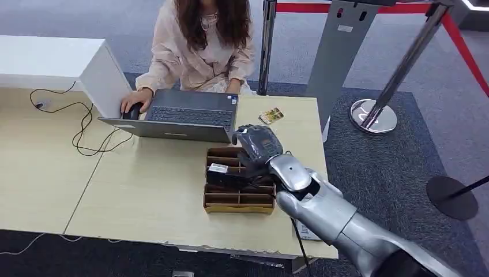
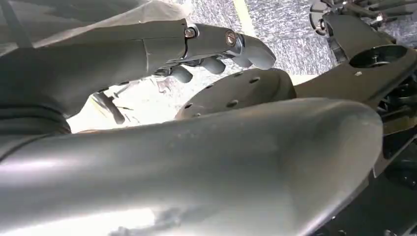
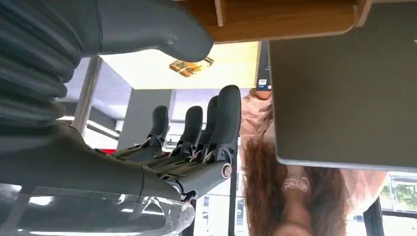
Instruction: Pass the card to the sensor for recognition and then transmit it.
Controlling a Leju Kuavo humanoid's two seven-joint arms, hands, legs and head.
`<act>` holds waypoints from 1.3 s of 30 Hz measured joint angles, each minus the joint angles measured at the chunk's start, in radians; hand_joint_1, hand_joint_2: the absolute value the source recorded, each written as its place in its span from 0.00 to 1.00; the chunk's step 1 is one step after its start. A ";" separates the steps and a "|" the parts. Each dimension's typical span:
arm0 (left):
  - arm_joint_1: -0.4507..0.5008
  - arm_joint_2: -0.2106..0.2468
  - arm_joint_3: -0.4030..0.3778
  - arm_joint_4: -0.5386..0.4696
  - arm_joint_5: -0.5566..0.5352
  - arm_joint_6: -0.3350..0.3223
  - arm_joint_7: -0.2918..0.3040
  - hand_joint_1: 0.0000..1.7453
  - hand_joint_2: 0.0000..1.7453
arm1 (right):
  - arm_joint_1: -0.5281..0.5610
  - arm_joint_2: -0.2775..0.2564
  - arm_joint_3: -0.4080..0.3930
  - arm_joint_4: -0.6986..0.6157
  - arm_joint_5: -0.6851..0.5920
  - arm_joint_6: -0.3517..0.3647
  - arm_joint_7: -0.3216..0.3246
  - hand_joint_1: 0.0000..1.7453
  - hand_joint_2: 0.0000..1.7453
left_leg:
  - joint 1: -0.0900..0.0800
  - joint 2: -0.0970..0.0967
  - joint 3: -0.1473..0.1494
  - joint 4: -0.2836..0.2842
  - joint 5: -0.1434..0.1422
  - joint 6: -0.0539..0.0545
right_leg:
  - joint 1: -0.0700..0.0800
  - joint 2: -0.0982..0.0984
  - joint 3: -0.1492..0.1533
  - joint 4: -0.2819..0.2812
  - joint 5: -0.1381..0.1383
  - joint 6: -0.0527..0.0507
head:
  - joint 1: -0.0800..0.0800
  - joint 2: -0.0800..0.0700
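1. Light wooden table stands on dark grey carpet, and a person in a pale pink top sits on its far side.
2. Right hand of the robot hovers over the far right part of a brown cardboard box with slots. In the right wrist view the dark fingers stand straight and apart from the thick grey thumb, with nothing between them. So this hand is wide open and holds nothing.
3. Left hand hangs low by the robot's body. Its fingers look a little curled, but I cannot tell if it is open or closed.
4. A small gold and brown card lies flat on the table past the box, near the far edge and well apart from the right hand. A small black block with a white label is fixed to the right wrist, above the box.
5. I think the step now is to reach for the card. To do it well, the hand should go forward over the box, come down softly, and pinch the thin card by its edges.
6. A grey open laptop sits just beside the way, to the left of the card, so the hand should stay clear of its corner. The person's hand rests on a black mouse, and a thin black cable curls far to the left.
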 joint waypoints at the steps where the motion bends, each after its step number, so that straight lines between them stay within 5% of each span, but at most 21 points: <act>1: 0.000 0.000 0.000 0.000 0.001 0.005 0.002 0.00 0.00 | -0.001 -0.002 -0.001 0.000 0.000 0.002 0.002 0.52 1.00 | 0.000 0.000 0.000 0.000 0.000 0.000 | 0.000 0.000 0.000 0.000 0.000 0.000 | 0.000 0.000; 39: 0.027 0.006 0.001 0.000 0.006 0.006 -0.022 0.00 0.00 | -0.005 -0.111 -0.029 -0.100 -0.050 0.068 0.076 0.50 1.00 | 0.000 0.000 0.000 0.000 0.000 0.000 | 0.000 0.000 0.000 0.000 0.000 0.000 | 0.000 0.000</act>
